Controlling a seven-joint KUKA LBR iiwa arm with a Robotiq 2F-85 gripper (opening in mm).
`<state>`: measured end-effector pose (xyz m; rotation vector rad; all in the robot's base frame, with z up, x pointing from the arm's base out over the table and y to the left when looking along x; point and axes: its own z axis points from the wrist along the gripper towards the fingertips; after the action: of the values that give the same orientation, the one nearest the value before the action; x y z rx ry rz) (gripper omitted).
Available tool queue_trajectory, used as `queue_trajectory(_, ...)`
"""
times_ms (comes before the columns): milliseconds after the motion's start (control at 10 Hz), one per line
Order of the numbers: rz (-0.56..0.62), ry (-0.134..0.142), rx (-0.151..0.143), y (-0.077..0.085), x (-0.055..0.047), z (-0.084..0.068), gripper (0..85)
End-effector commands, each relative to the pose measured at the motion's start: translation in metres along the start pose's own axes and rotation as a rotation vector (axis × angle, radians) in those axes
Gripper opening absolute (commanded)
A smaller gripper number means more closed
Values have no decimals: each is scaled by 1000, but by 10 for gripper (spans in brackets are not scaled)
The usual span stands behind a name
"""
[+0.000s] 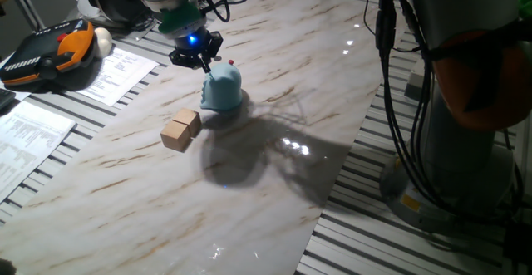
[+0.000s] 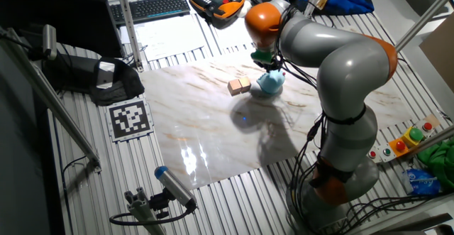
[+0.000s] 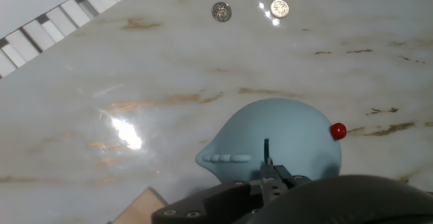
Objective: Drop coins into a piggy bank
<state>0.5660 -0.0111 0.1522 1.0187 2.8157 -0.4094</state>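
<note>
Hovering just above the piggy bank (image 3: 277,143) at table centre, end effector (image 3: 268,172) looks pinched on something thin at the slot; keep it edge-on before release; three coins (image 3: 221,11) lie at 12 o'clock.

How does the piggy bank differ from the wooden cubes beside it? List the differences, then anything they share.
Colour: the piggy bank is light blue; the wooden cubes are tan.
Shape: the piggy bank is a rounded dome with a red knob; the wooden cubes are flat-faced and sharp-edged.
Position: the gripper hangs right above the piggy bank; the wooden cubes lie off to one side with nothing over them.
Shared: both rest on the marble-patterned table.
</note>
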Motion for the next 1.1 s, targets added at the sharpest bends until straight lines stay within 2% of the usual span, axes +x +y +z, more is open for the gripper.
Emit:
queue_trajectory(0, 1, 4, 8, 0, -1, 1, 0)
queue_trajectory(300, -4, 9, 24, 2, -3, 4, 0)
queue_trajectory(600, -2, 19, 18, 6, -5, 6, 0)
queue_trajectory(800, 5, 10, 44, 7, -5, 6, 0)
queue_trajectory(1000, 21, 12, 69, 7, -6, 7, 0)
